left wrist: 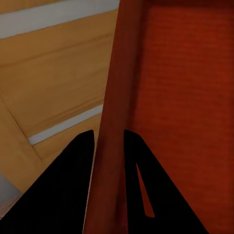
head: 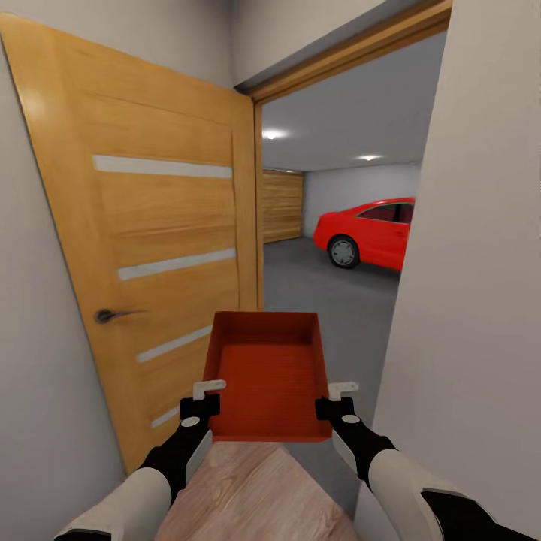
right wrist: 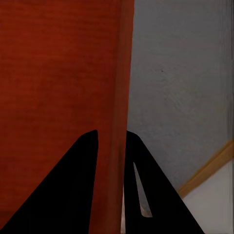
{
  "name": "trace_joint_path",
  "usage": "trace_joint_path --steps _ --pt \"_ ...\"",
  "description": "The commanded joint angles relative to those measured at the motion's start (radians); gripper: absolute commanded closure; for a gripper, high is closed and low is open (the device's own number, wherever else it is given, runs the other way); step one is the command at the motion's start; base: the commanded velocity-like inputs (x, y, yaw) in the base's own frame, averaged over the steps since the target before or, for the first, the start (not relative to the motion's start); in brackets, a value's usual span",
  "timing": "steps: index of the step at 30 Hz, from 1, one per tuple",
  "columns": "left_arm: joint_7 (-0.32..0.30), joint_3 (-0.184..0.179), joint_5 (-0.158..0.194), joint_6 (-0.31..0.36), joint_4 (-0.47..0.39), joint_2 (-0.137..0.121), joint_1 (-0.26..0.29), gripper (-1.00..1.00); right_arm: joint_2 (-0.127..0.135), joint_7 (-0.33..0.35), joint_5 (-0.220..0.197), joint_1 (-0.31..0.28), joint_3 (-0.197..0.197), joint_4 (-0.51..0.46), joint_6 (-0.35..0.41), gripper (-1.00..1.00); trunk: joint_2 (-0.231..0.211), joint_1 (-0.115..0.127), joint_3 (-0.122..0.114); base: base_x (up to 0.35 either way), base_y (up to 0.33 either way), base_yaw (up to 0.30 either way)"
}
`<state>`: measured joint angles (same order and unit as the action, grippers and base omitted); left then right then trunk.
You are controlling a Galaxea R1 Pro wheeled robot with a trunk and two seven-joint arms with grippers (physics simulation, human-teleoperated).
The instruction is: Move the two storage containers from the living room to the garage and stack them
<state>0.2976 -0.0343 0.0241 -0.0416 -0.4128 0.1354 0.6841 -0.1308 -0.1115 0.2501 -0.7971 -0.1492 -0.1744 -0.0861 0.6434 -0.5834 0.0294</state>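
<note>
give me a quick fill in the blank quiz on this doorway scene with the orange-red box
1. The storage container is carried by ____ grippers, the left gripper and the right gripper, one on each side wall.
2. Beyond the doorway stands a ____ car.
3. The wooden door stands ____.
4. The container's inside is ____.

Missing words: both; red; open; empty

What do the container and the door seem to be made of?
Container: likely matte moulded plastic, an even orange-red with fine ridges across its base and no gloss. Door: honey-coloured wood or wood veneer with visible grain and a soft sheen, set with pale, possibly frosted-glass strips, plus a dark metal-looking handle.
</note>
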Motion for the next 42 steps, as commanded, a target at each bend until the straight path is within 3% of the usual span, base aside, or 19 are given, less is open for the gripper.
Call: trace_joint_path --steps 1,42 --pt "0.028 -0.002 -0.010 -0.003 -0.001 -0.069 0.000 1.00 -0.001 0.000 0.005 -0.002 -0.036 0.003 -0.003 1.00 0.002 -0.001 0.002 0.219 0.209 -0.282" --pt "0.026 -0.002 -0.010 -0.003 0.000 -0.069 0.001 1.00 -0.002 0.000 0.006 -0.002 -0.036 0.003 -0.003 1.00 0.002 -0.001 0.002 0.239 0.214 -0.284"
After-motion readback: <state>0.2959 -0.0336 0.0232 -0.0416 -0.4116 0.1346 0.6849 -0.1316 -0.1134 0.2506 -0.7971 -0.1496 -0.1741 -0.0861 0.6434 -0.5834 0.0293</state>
